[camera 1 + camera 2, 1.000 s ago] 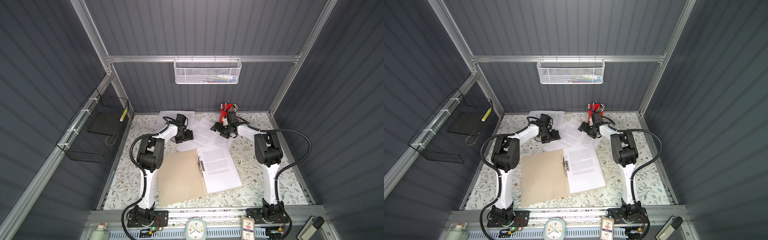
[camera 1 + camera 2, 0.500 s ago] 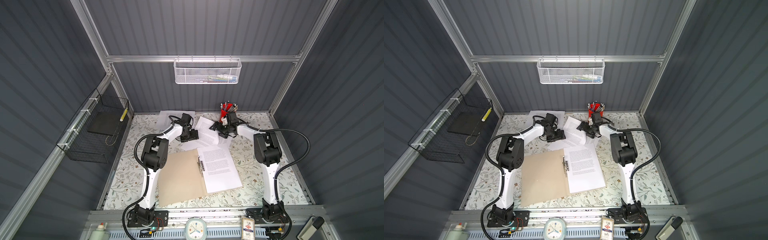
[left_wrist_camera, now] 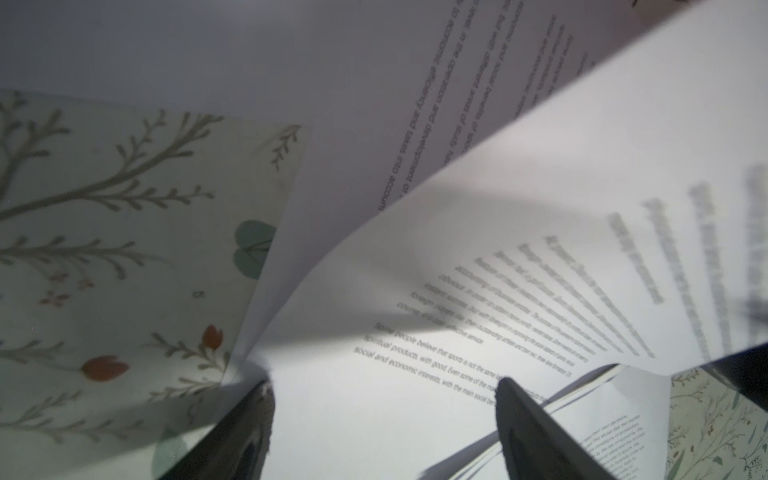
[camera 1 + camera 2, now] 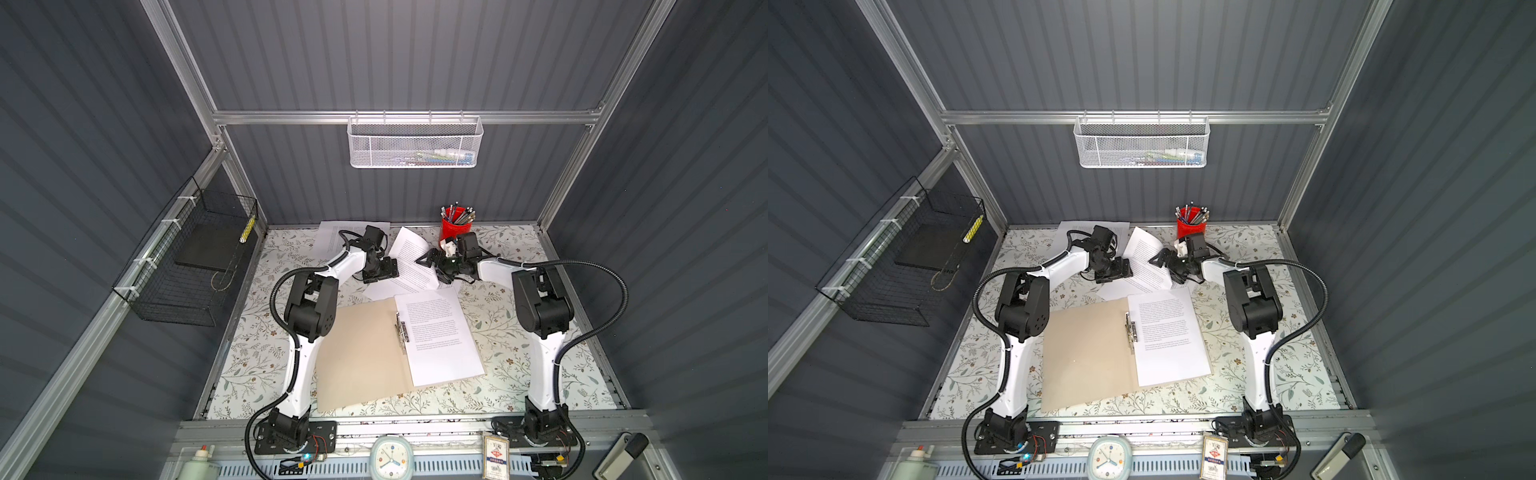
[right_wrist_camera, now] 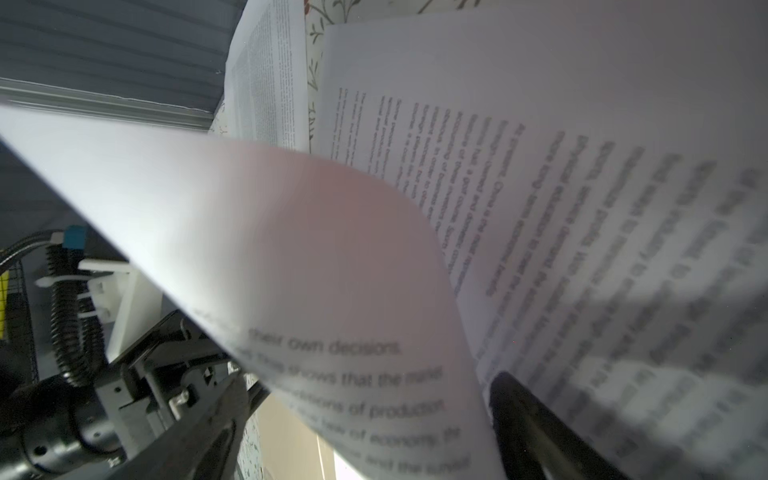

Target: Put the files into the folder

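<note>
The tan folder (image 4: 361, 353) (image 4: 1088, 357) lies open near the table's front, with its metal clip (image 4: 401, 332) on the spine. One printed sheet (image 4: 440, 336) rests on its right half. More files lie loose at the back. One of them (image 4: 409, 253) (image 4: 1144, 253) bows upward between both grippers, and another (image 4: 332, 235) lies flat at the back left. My left gripper (image 4: 380, 270) (image 3: 384, 399) is open, its fingers (image 3: 249, 419) straddling paper. My right gripper (image 4: 430, 264) (image 5: 365, 415) is open too, with the curled sheet (image 5: 332, 270) lying between its jaws.
A red pen cup (image 4: 456, 228) stands just behind my right gripper. A white mesh basket (image 4: 415, 145) hangs on the back wall. A black wire basket (image 4: 187, 266) holding a black slab hangs on the left wall. A clock (image 4: 390, 455) sits at the front rail.
My left gripper has slid right toward the middle. The loose sheet between the grippers has buckled and risen off the table. My right gripper has risen slightly and tilted.
</note>
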Available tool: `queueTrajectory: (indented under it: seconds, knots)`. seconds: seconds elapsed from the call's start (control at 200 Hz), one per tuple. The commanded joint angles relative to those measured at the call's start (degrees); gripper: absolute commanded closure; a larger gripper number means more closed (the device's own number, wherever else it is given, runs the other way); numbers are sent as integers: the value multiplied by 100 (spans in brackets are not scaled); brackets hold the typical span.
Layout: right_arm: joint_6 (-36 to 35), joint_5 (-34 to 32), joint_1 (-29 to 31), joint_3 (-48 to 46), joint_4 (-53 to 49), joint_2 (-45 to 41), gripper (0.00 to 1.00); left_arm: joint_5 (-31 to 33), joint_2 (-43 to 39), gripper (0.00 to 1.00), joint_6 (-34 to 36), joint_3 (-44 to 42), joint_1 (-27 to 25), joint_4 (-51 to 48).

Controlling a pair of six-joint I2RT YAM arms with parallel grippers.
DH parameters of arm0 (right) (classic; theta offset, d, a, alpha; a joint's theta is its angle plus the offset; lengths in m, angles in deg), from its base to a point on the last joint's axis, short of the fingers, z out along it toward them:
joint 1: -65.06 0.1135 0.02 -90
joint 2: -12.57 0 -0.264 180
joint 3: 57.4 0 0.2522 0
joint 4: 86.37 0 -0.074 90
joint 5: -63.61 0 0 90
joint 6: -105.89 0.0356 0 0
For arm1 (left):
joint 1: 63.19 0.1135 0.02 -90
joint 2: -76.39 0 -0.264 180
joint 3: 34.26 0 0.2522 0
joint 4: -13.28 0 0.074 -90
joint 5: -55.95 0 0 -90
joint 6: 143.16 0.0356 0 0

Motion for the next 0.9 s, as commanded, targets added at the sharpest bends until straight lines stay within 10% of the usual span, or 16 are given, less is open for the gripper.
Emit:
queueTrajectory:
  seconds: [0.0, 0.385, 0.895]
  knots:
    - [113, 265, 10, -266, 413, -211, 9, -36, 455, 16, -113, -236, 25, -391]
    - [-114, 245, -26, -717, 600, -335, 20, -41, 362, 16, -112, -428, 87, -335]
    - [-676, -957, 8, -603, 445, -270, 73, -293, -83, 15, -78, -472, 129, -302]
